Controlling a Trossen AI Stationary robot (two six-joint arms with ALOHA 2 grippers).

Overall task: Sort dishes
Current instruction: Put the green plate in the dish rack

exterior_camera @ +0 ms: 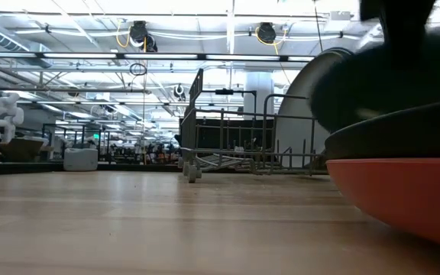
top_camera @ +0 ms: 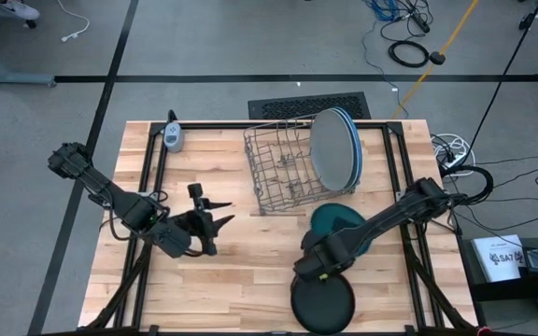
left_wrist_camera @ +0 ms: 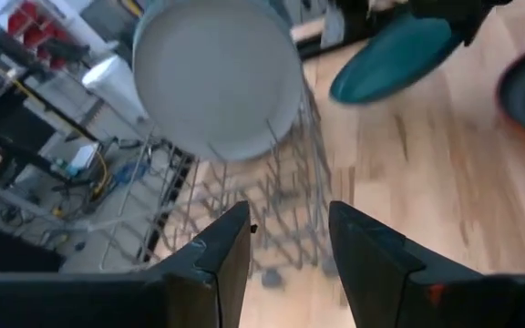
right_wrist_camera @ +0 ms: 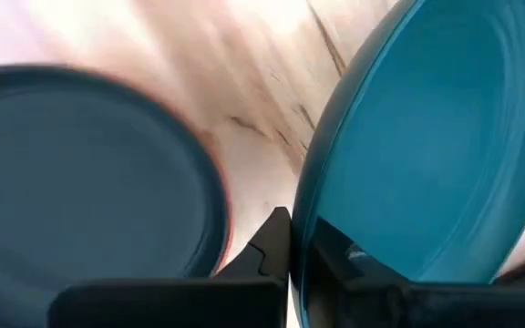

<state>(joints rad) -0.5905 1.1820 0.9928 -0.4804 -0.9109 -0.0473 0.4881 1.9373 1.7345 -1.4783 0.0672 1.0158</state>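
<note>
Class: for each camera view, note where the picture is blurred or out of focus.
High view: sharp throughout. Low view: the near orange plate and the black plate on it are soft; the rack is clearer. Left wrist view: rack and pale plate smeared. Right wrist view: table grain streaked beside the teal plate.

Dish rack (top_camera: 283,168) is sitting at the table's (top_camera: 250,271) far middle, large plates (top_camera: 334,149) standing on edge in its right end. Right gripper (top_camera: 314,266) is holding a plate (top_camera: 336,222) just in front of the rack; stacked plates (top_camera: 322,303) are lying at the near edge. Left gripper (top_camera: 215,222) is hanging left of the rack.
</note>
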